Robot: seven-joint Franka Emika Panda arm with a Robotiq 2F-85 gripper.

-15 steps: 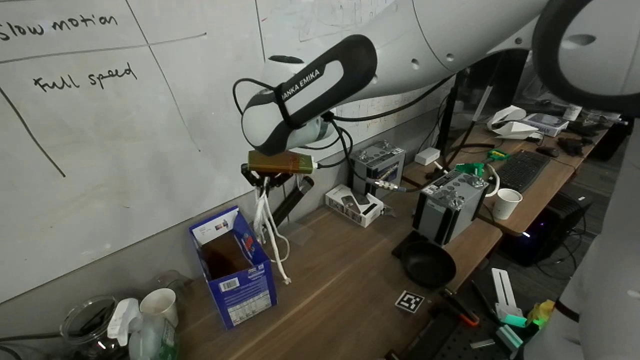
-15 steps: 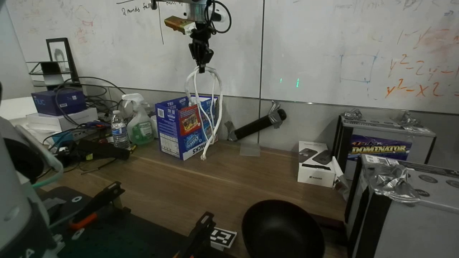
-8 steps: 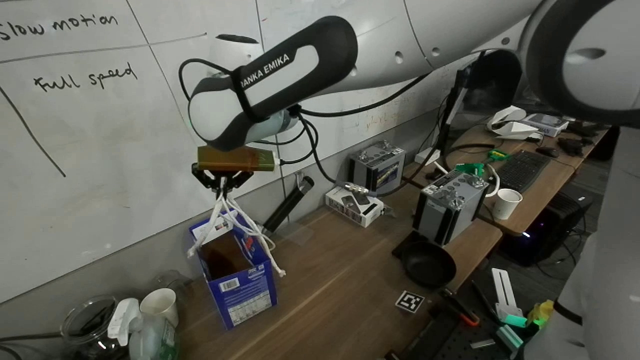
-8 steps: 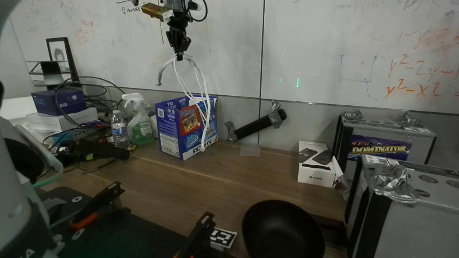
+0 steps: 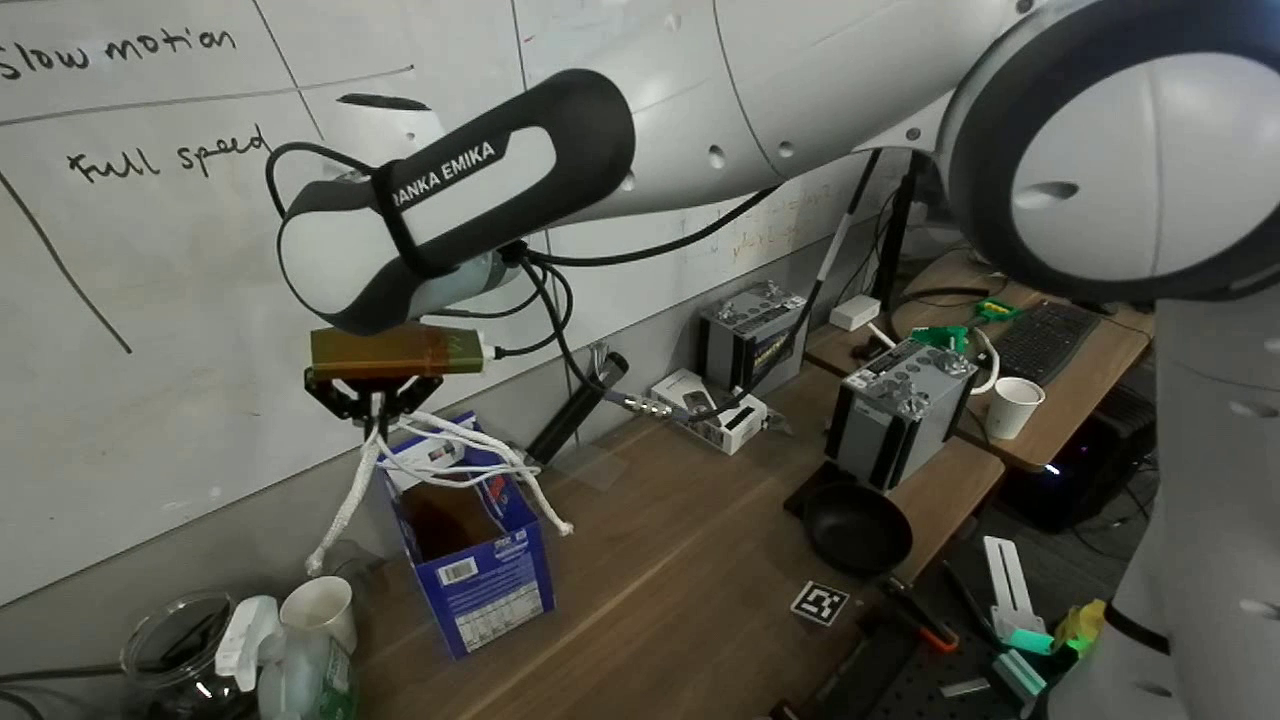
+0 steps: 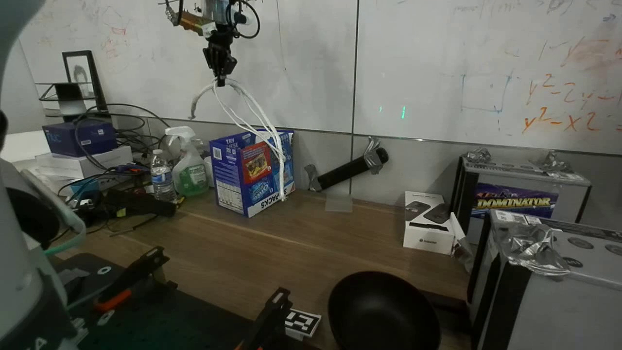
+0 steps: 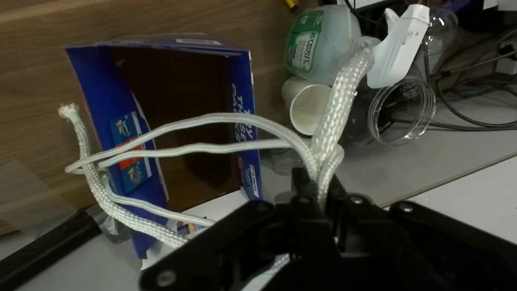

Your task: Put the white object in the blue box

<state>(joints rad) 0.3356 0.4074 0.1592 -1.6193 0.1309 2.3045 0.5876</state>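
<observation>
The white cord (image 5: 345, 505) is limp and hangs from my gripper (image 5: 376, 428), which is shut on it. The blue box (image 5: 490, 585) stands on the table, open at the top, with a brown interior. My gripper is above the box's height, off to the side of its opening toward the spray bottle. In the wrist view, thin strands of the cord (image 7: 218, 118) stretch across the box's opening (image 7: 244, 101) and over its far wall. One thick end hangs outside that wall; the other hangs on the spray bottle side. The gripper also shows in an exterior view (image 6: 221, 81).
A green-labelled spray bottle (image 6: 192, 170), a water bottle (image 6: 163, 177), a paper cup (image 5: 320, 608) and a clear jar (image 5: 180, 640) stand beside the box. A whiteboard wall rises behind, with a black tube (image 6: 347, 170) taped below. A black pan (image 6: 384, 311) is at the front.
My gripper has moved left in both exterior views, carrying the cord across the box to its spray bottle side. The cord has spread, with strands trailing over the box.
</observation>
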